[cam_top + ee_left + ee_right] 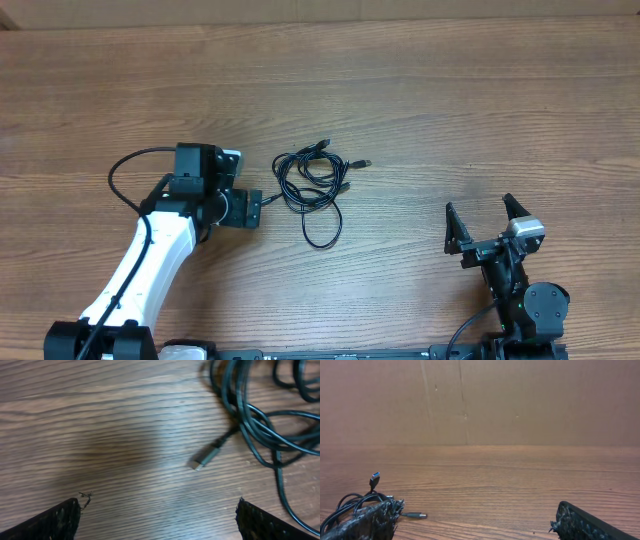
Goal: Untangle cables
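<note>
Wood table [420,90] under everything. My left arm [150,262] comes in from the near-left edge with its wrist turned toward the middle. My left gripper [262,200] is spread wide and holds nothing, sitting just beside the left edge of the bundle. My right gripper [483,222] is also spread wide and empty, well apart from the bundle on the right, facing the far wall.

The cables [312,185] lie flat near table centre. They are thin black cords in overlapping loops, with one long loop trailing toward my side and plug ends poking out top and right. Nothing is separated yet.

In the left wrist view one plug [205,458] lies loose on the wood ahead of my left fingers, its cord running up into the tangle.

Step, as I judge it: approach for the first grasp. The next move likely calls for dropping the left over that plug or the cord behind it, pinching, and drawing it away from the coil. The right would need to come across and hold the loops, or the whole bundle may just drag along.
</note>
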